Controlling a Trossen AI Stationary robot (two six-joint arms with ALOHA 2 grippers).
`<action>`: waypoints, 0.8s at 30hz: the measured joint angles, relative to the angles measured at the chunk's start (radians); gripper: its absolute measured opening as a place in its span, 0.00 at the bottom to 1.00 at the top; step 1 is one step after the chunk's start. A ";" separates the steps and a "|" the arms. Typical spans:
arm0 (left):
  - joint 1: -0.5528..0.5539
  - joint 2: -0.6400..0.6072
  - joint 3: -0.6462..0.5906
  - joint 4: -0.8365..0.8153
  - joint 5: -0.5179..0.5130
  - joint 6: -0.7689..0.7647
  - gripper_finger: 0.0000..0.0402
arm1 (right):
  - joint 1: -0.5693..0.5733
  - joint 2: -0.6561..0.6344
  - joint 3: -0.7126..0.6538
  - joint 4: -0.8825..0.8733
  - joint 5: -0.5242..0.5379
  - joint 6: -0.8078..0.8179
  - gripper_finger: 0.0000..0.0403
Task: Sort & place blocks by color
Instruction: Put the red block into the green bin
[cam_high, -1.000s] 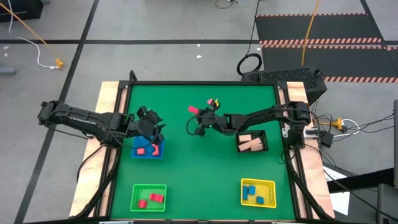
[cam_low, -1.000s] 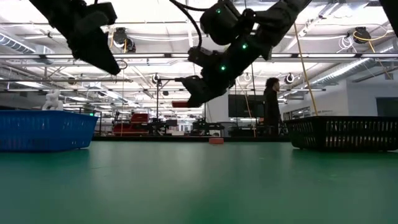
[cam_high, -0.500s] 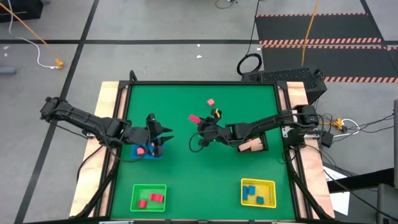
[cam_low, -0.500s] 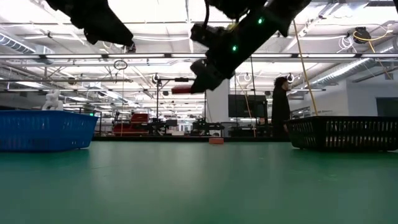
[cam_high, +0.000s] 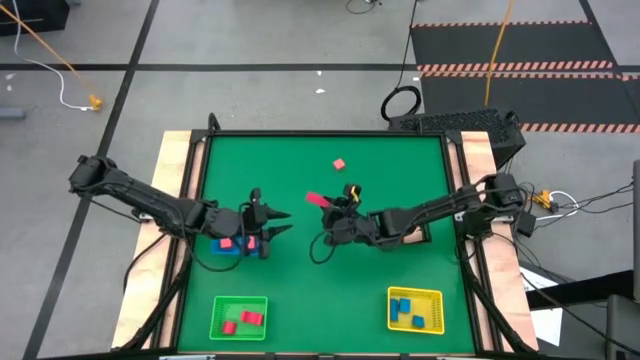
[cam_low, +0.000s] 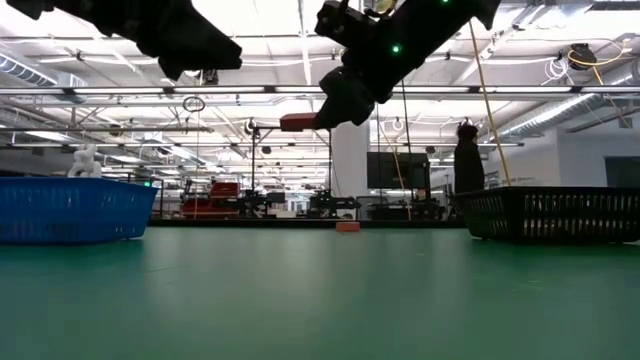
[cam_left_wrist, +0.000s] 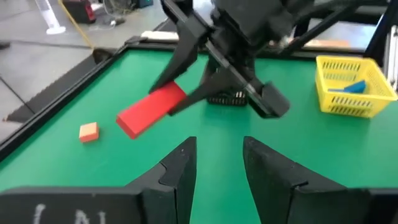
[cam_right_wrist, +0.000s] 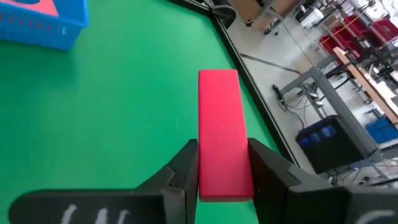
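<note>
Over on the left, the left gripper (cam_high: 268, 223) hangs out past the right edge of the blue tray (cam_high: 222, 247), which has a couple of pink pieces in it; its fingers (cam_left_wrist: 176, 171) are parted with nothing between them, aimed across the table at the other arm. Below it, toward the front edge, the green tray (cam_high: 238, 316) already holds red pieces.

Mid-table, the right gripper (cam_high: 332, 211) is clamped on a red bar (cam_high: 317, 199), held in the air well clear of the green mat (cam_high: 300, 270). The right wrist view shows the bar (cam_right_wrist: 221, 134) pinched at its near end, its long axis running straight out past the fingertips. From above, that free end points up-left, away from the green tray. I'd judge that tray is where it belongs, so the carry has to swing toward the front-left corner, and the right arm, already holding it, is the one to do it.

Farther back a small salmon cube (cam_high: 339, 163) sits alone on the mat. On the right, the yellow tray (cam_high: 415, 309) holds blue pieces
</note>
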 joint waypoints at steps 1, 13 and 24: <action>0.000 0.000 -0.005 0.017 0.001 0.001 0.33 | 0.005 0.000 0.000 -0.007 0.001 0.000 0.22; 0.000 0.000 -0.016 0.024 0.001 -0.055 0.33 | 0.055 0.000 0.000 -0.019 0.000 -0.059 0.22; 0.010 0.000 -0.016 0.034 -0.002 -0.093 0.33 | 0.066 0.000 0.000 0.046 0.001 -0.156 0.22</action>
